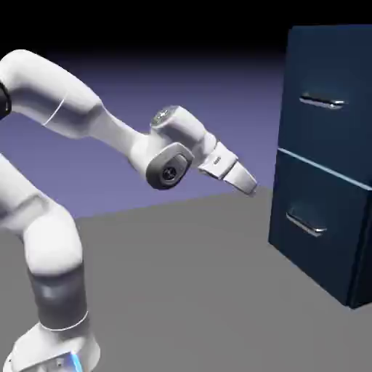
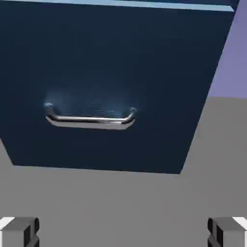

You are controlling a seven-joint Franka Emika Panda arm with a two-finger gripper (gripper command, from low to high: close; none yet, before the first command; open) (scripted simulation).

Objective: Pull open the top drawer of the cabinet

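The cabinet [image 1: 363, 240] stands at the exterior view's right, tall and dark navy. Its top drawer [image 1: 327, 69] sits flush with the cabinet front, and its silver bar handle [image 1: 322, 102] is untouched. My gripper [image 1: 248, 187] hangs in the air to the left of the cabinet, well short of it and at about the height of the seam between the two drawers. It points down and to the right. In the hand view the two grey fingertips [image 2: 19, 231] stand wide apart with nothing between them, so my gripper [image 2: 123, 235] is open. That view faces the lower drawer [image 2: 111, 62], not the top one.
The lower drawer [image 1: 312, 218] has a pale line along its top edge and its own silver handle [image 2: 90, 118], also seen in the exterior view as the lower handle [image 1: 305, 225]. Grey table [image 1: 189, 290] stretches between the arm's base and the cabinet.
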